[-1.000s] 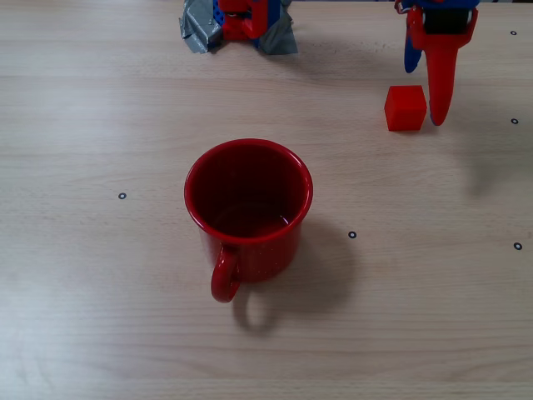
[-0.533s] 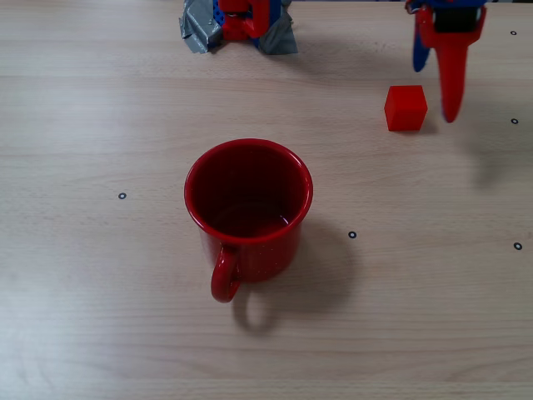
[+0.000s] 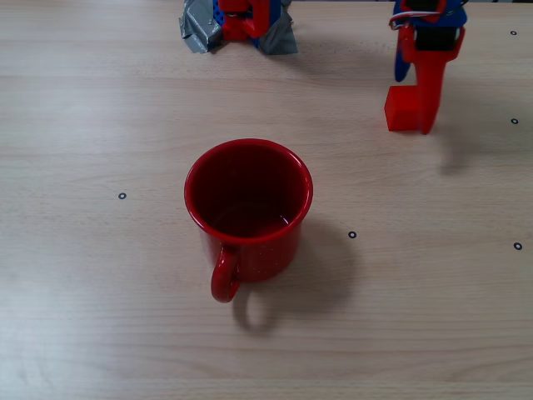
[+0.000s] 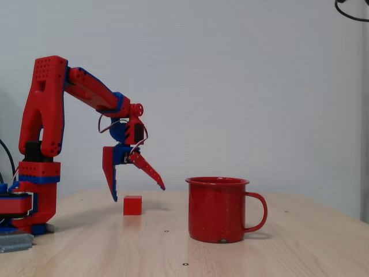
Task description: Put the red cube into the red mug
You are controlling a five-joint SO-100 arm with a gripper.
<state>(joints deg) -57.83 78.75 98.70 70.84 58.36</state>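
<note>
Seen from the side, far left: red-and-blue plastic robot arm base (image 4: 36, 196) on a pale wood-grain counter (image 4: 259, 254), upper link reaching out to the right. Hanging from it, red two-finger gripper (image 4: 137, 193) with fingers spread wide, released, clasping nothing: one finger (image 4: 109, 173) pointing nearly straight down, the other (image 4: 147, 170) angled out toward the right. Just below and between the tips, small matte bright-red cube (image 4: 132, 205), flat on the counter, not lifted. Farther right, well apart from the cube, large glossy red enamel-look mug (image 4: 218, 209), upright, loop handle on its right side.

From overhead: base (image 3: 241, 18) at top, taped down with grey tape. Mug (image 3: 248, 212) near the middle, open mouth up, dark inside, handle toward the lower edge. At upper right, cube (image 3: 402, 108) partly covered by the red finger (image 3: 429, 87); contact impossible to judge.
</note>
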